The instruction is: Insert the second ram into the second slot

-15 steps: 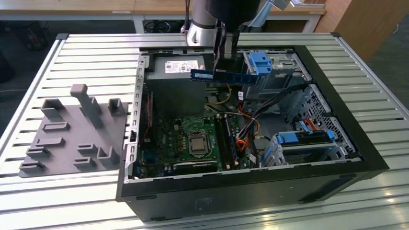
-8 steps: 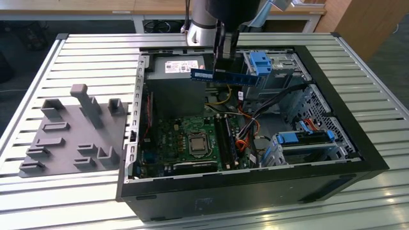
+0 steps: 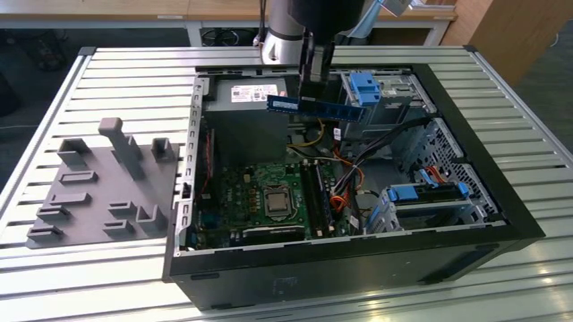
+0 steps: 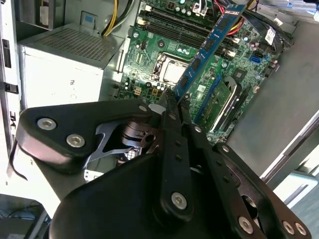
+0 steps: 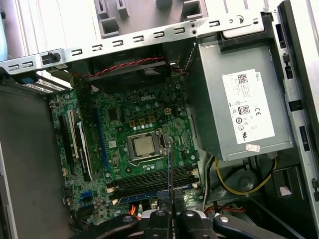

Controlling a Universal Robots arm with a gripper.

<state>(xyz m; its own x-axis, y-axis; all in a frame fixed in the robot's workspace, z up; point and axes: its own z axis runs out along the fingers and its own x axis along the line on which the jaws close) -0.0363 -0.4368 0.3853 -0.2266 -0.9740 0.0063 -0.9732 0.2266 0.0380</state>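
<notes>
Evidently the gripper [image 3: 315, 90] pinches the second ram [image 3: 342, 111] edge-down above the motherboard [image 3: 255, 191], presumably to align it with the memory slots [image 3: 319, 194].

Free room lies above the green board [image 3: 240, 188]. Wires [image 3: 345, 176] and drive cages [image 3: 430, 198] crowd the exterior view's right.

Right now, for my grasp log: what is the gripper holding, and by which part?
The gripper holds the second ram, pinched along its upper long edge near the middle in the exterior view.
</notes>
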